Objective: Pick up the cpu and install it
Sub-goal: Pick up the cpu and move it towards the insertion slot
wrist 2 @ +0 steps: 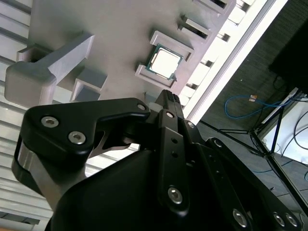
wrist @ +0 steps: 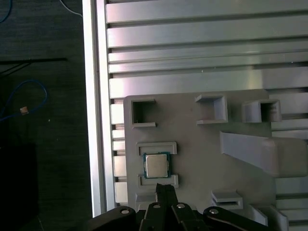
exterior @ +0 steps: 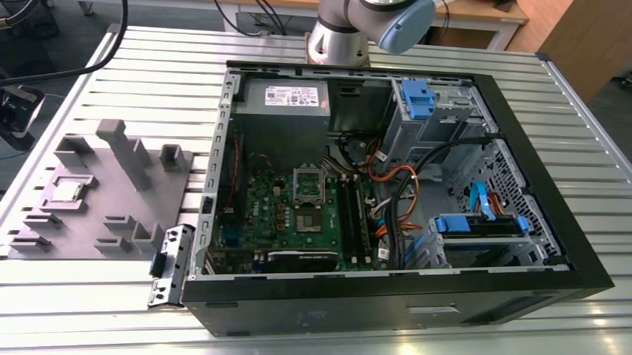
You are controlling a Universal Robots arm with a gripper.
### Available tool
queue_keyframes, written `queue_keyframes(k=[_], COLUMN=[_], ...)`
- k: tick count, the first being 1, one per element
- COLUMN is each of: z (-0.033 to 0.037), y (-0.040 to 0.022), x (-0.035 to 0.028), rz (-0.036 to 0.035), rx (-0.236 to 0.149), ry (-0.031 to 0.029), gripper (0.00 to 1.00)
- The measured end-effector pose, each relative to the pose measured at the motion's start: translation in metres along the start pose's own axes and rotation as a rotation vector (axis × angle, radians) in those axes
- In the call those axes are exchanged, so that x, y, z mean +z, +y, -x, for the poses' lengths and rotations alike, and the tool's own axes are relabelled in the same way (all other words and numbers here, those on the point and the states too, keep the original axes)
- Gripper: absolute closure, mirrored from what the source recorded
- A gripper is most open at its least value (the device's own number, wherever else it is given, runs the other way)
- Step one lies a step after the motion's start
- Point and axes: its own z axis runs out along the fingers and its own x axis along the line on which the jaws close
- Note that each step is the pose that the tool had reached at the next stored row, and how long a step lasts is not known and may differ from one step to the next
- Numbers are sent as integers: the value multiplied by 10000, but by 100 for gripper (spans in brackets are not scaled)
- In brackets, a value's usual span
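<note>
The cpu (exterior: 67, 191) is a small square chip with a silvery top. It lies flat in a recess of the grey moulded tray (exterior: 109, 211), at the exterior view's left of the computer case (exterior: 395, 296). In both wrist views my gripper (wrist: 166, 188) (wrist 2: 171, 96) hangs above the tray (wrist: 202, 159), a short way to one side of the cpu (wrist: 156, 165) (wrist 2: 165, 62) and apart from it. Its dark fingers are shut together and hold nothing. The silver socket frame (exterior: 309, 183) with a dark centre sits on the green motherboard inside the case.
The tray carries upright grey blocks (exterior: 123, 151) (wrist: 262, 151) near the cpu. The slatted metal table's edge (wrist: 94, 120) runs close beside the tray, with dark floor and a blue cable (wrist: 24, 98) beyond. Cables and blue drive brackets (exterior: 479, 222) crowd the case at the exterior view's right.
</note>
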Motion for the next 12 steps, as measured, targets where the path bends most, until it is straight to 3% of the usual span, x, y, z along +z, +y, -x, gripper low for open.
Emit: queue_keyframes(k=[7,12], z=[0,2], y=[0,-2], x=[1,58], rz=[0,1], rx=[0,0], ry=[2,1], gripper=[89,89])
